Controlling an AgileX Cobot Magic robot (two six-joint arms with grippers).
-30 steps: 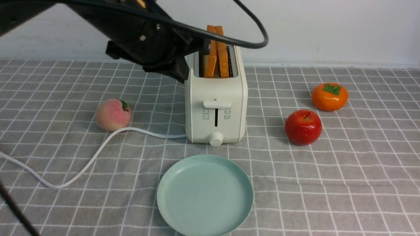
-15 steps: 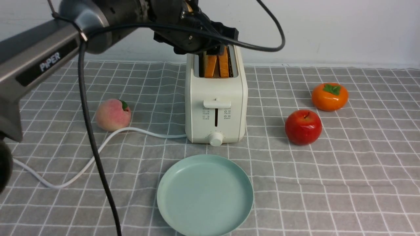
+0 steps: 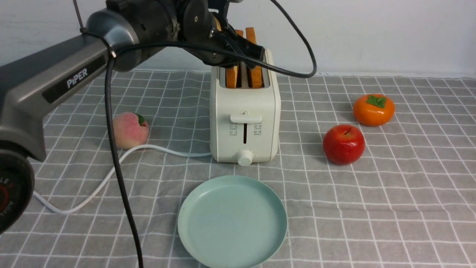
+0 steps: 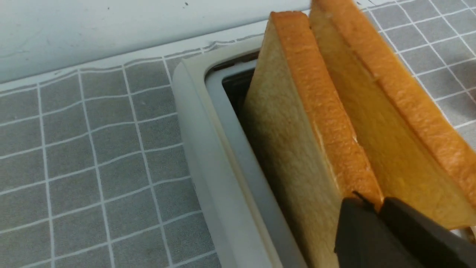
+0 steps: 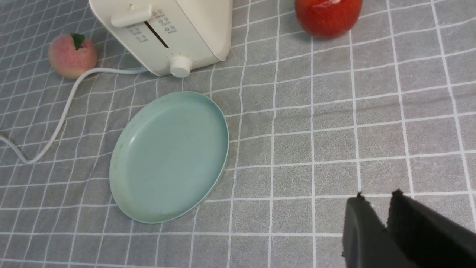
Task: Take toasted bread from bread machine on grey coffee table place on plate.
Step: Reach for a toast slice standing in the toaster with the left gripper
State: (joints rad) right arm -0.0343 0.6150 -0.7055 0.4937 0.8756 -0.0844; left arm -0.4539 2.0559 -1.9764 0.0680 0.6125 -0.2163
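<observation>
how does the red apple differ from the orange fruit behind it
The apple is deep red with a thin stem; the persimmon is orange with a green leafy cap. The apple looks rounder, the persimmon squatter. The apple sits nearer the plate, the persimmon farther back. Both rest upright on the checked cloth, right of the toaster.

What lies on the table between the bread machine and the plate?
Nothing: only a bare strip of grey coffee table separates bread machine and plate, clear in the front view.

Two slices of toasted bread (image 4: 282,149) in one bread machine (image 3: 245,108); before it one plate (image 3: 232,221), left one peach (image 3: 130,130), right one apple (image 3: 343,144), one persimmon (image 3: 373,110).
</observation>
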